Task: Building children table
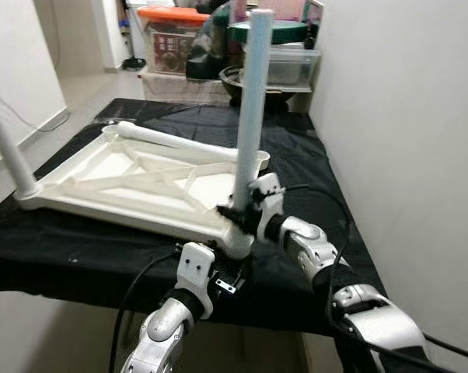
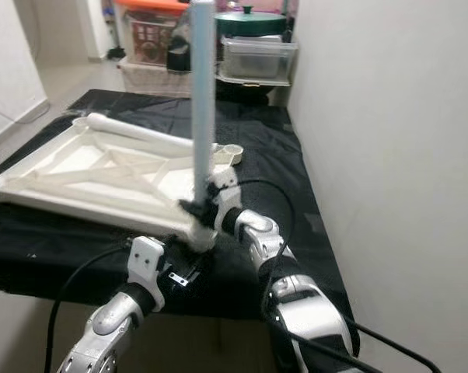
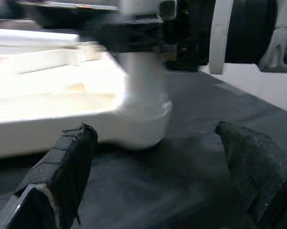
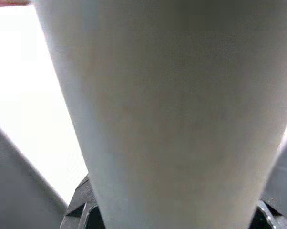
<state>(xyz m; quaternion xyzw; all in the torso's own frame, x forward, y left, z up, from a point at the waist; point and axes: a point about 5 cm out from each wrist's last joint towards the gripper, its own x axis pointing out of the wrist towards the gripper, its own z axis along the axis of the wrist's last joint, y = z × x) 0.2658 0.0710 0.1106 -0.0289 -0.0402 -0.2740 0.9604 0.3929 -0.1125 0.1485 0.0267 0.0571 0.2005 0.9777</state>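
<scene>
Between the right claw (image 1: 238, 208) fingers stands the upright leg (image 1: 252, 109).

The tall pale grey plastic table leg (image 1: 252, 109) runs off the top edge of the right eye view, so its upper end is cut off there. Same for the second white leg at the far left corner (image 1: 8, 151), clipped by the left edge. The right gripper's (image 1: 238, 211) black fingers are bunched against the leg base and reach across the front of it. In the right wrist view the leg (image 4: 167, 114) is so close it's just a blurry grey mass. The left wrist view is smeared too: the white corner socket of the upside-down tabletop (image 3: 143, 112) is soft, and the dark clutter behind it is unreadable. The stacked plastic storage bins (image 1: 172, 39) at the back are partly hidden, contents too small to tell.
</scene>
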